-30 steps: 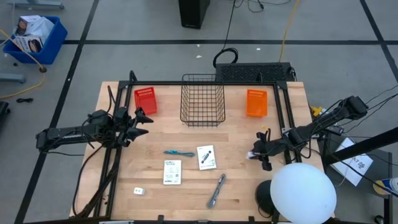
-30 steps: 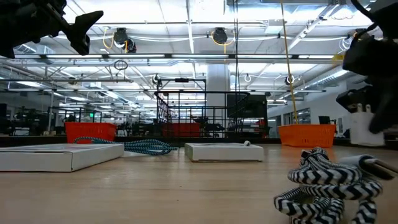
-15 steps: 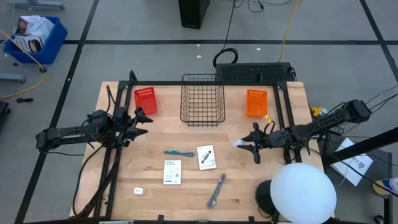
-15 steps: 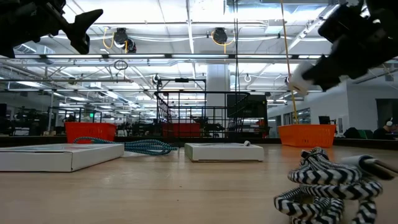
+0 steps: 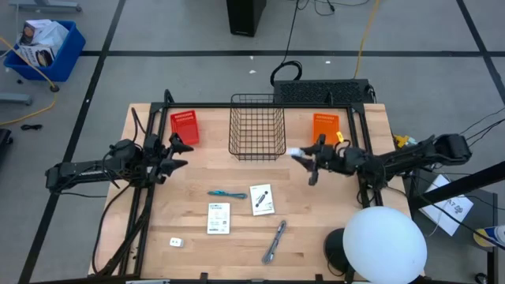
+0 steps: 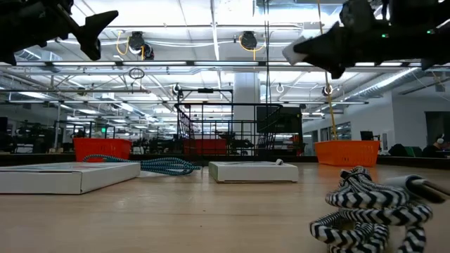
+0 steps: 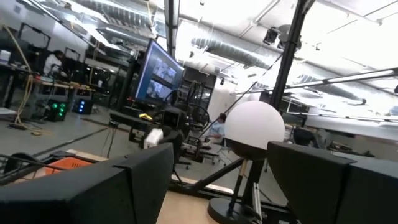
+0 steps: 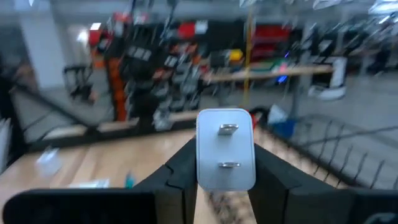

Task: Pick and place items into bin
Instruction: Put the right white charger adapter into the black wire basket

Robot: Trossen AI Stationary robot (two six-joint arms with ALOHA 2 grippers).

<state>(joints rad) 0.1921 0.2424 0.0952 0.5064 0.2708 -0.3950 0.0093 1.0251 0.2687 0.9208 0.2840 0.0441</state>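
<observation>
My right gripper [image 5: 304, 155] hangs above the table between the black wire basket [image 5: 257, 126] and the orange bin [image 5: 325, 130], shut on a small white cube with two metal prongs [image 8: 225, 148]. My left gripper [image 5: 180, 152] waits open, high over the table's left side, near the red bin [image 5: 185, 127]. Flat on the wood lie a bundled teal cord [image 5: 226, 194], two white packets [image 5: 262, 199] [image 5: 218, 218], a bundled black-and-white striped cord and another tiny white cube [image 5: 176, 243]. My right gripper pinches the white cube by its two opposite sides [image 8: 200, 155] between its two fingers [image 8: 177, 171]. The fingers lie about level and point toward the table's left. The cube [image 6: 292, 52] sticks out past the fingertips, lifted well clear of the table, its pronged face toward the wrist.
A white globe on a dark base [image 5: 384, 244] stands at the near right corner. The black-and-white striped cord [image 6: 365, 211] lies near the low camera. A black frame [image 5: 359, 142] runs along the table's sides and far edge.
My right gripper has risen and swung from the table's right side toward the far edge and the wire basket, tipping from pointing down to about level. The white cube has gone with it, staying between the fingers.
</observation>
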